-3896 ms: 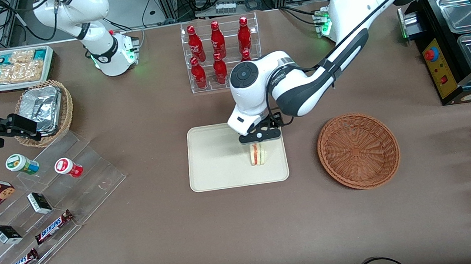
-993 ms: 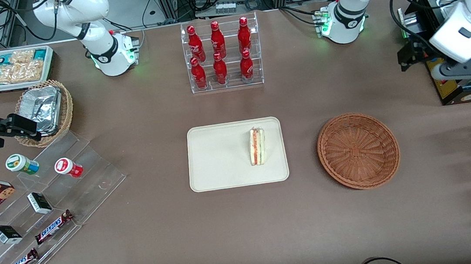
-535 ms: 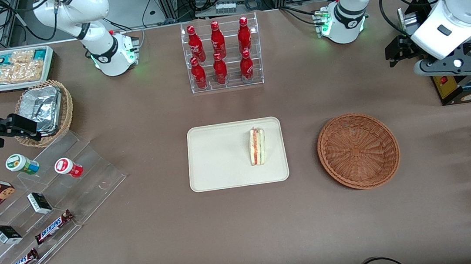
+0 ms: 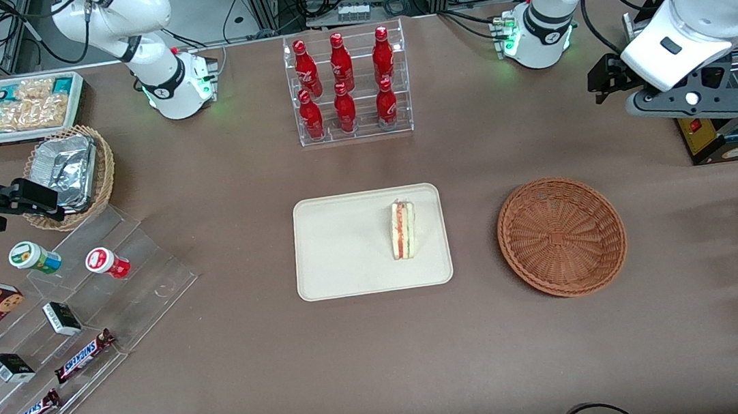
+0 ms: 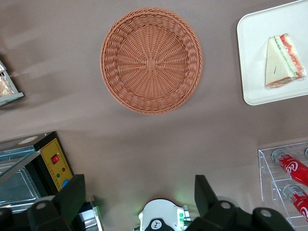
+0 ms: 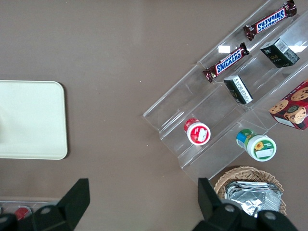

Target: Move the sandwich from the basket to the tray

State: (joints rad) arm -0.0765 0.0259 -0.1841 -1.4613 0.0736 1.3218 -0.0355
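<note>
Gripper [image 4: 686, 106] open, empty, high near working arm's end. Sandwich [image 4: 403, 229] on tray [image 4: 339, 251], basket [image 4: 561, 236] empty; soft, light — would grip bread faces gently.

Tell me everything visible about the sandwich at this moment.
The sandwich is a small triangular wedge of pale white bread with red and green filling layers showing along its cut edge. It rests on the cream tray, at the end of the tray nearer the wicker basket, which holds nothing. Only the tray touches it. The gripper is open, holds nothing, and hangs high above the table toward the working arm's end, well clear of the sandwich.
</note>
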